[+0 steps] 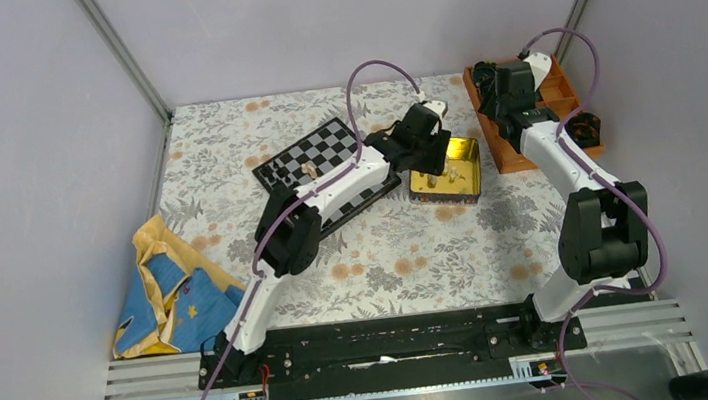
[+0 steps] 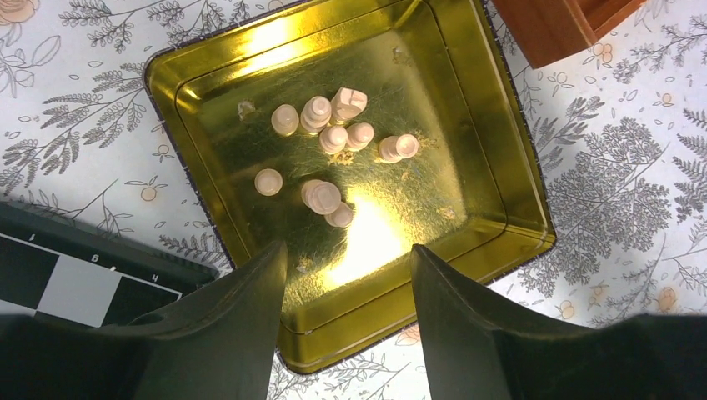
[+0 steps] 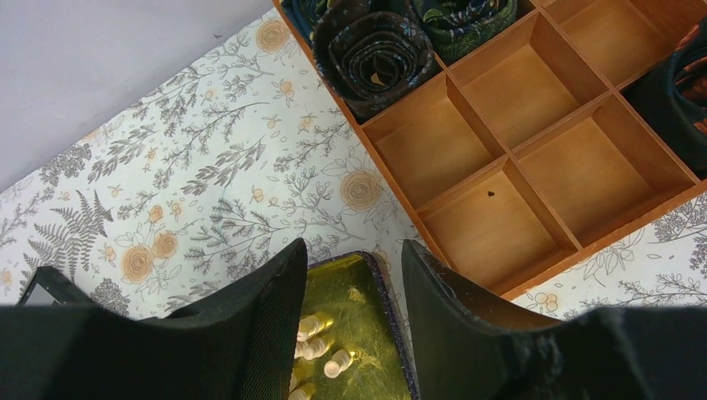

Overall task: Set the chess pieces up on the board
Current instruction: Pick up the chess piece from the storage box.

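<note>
The left gripper (image 2: 348, 254), jaws apart and empty, is hovering at ten o'clock of the tin (image 2: 518, 208) over tiny, light, probably slippery pieces (image 2: 325, 197), best pinched at the waist.

The left arm (image 1: 329, 193) climbs from its base at the lower left of the overhead view, folds at a dark elbow near mid-frame, and its white forearm slants up and to the right. The left gripper (image 1: 428, 151) sits just right of centre, pointing down. In its wrist view the two dark fingers (image 2: 242, 333) stand well apart, nothing between them. The right arm (image 1: 567, 161) rises from the lower right, bends at a bulky elbow and stretches to the upper right. The right gripper (image 3: 352, 246) is the same: jaws parted, empty.
</note>
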